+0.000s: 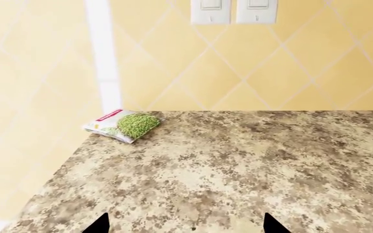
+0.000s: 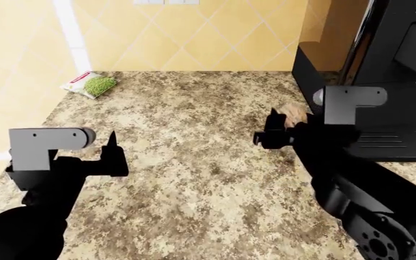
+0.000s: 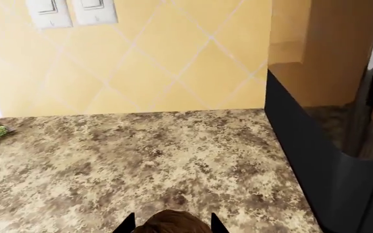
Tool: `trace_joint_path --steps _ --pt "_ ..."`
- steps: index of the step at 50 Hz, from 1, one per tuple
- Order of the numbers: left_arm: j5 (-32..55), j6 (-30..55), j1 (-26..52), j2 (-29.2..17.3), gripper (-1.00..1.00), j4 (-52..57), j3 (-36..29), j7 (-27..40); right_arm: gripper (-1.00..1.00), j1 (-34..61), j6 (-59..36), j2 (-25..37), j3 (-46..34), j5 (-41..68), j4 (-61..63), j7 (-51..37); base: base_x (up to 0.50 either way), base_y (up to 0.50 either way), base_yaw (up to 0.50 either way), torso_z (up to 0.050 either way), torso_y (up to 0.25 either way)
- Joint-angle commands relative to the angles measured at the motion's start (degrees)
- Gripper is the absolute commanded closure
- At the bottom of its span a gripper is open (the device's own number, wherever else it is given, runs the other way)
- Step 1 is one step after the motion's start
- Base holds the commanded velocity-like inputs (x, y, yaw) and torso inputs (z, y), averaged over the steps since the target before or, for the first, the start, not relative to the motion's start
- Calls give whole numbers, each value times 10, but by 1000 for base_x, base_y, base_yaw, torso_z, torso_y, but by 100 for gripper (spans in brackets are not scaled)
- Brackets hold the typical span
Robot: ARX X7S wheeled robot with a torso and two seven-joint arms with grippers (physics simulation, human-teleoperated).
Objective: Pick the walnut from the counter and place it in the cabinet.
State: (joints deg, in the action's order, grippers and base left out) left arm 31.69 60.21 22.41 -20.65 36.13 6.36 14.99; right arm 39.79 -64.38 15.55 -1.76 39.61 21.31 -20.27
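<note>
Two grippers over counter: right gripper pinching the walnut, left gripper spread wide, idle; best lift straight, grip firm, clear of black appliance.

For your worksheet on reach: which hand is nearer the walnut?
Right. The right hand has the walnut between its fingertips; the left hand hangs far across the counter.

Granite counter bearing pea packet
</note>
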Motion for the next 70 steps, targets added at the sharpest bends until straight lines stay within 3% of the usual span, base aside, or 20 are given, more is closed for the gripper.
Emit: trace_joint_path --steps 1,37,51,70 --pt "13 10 7 2 -100 11 9 5 100 -22 -36 2 27 40 130 -25 0 0 0 0 0" --pt "44 27 29 6 -100 23 26 18 100 80 -77 1 47 101 299 -102 0 0 0 0 0" --pt "45 20 30 5 -100 15 23 17 100 169 -120 -6 58 143 318 -143 0 0 0 0 0" --pt "50 17 30 0 -100 13 24 18 100 336 -224 -45 131 304 332 -272 0 0 0 0 0"
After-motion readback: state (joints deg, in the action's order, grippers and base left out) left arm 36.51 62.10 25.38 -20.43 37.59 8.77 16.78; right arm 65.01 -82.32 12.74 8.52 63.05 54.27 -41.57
